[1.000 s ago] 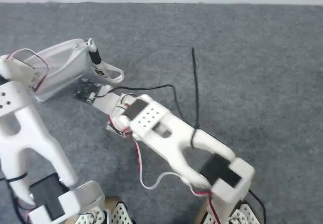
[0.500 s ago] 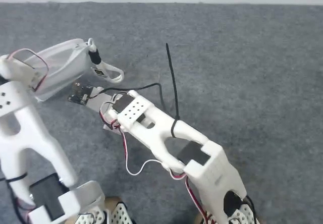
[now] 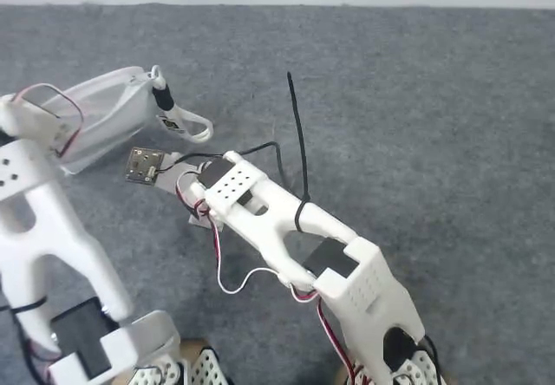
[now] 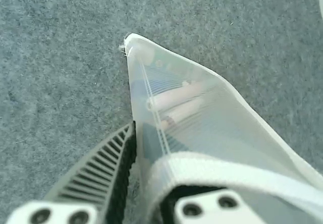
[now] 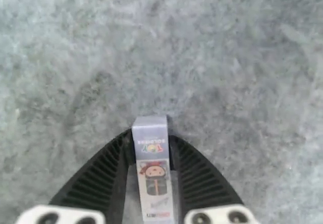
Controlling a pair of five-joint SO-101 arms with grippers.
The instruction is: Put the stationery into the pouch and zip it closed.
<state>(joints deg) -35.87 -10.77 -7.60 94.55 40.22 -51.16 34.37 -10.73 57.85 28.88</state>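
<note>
A translucent white mesh pouch (image 3: 102, 112) lies at the table's far left, with pale stick-shaped stationery (image 4: 174, 100) visible inside it. My left gripper (image 4: 144, 133) is shut on the pouch's edge and holds it up off the grey carpet. A dark pen-like end (image 3: 162, 97) and a white strap loop (image 3: 189, 127) stick out at the pouch's right end. Just in front of that end, low over the carpet, my right gripper (image 5: 150, 135) is shut on a small rectangular printed eraser (image 5: 153, 168). In the high view the right wrist (image 3: 227, 185) covers it.
Grey carpet (image 3: 416, 107) covers the table and stretches bare to the right and far side. A stiff black cable (image 3: 297, 129) rises from the right arm. Both arm bases stand at the near edge.
The right arm's elbow and base link swung left and a little farther away, and its black cable shifted left. Its wrist stayed close to the pouch's right end. The left arm and pouch held still.
</note>
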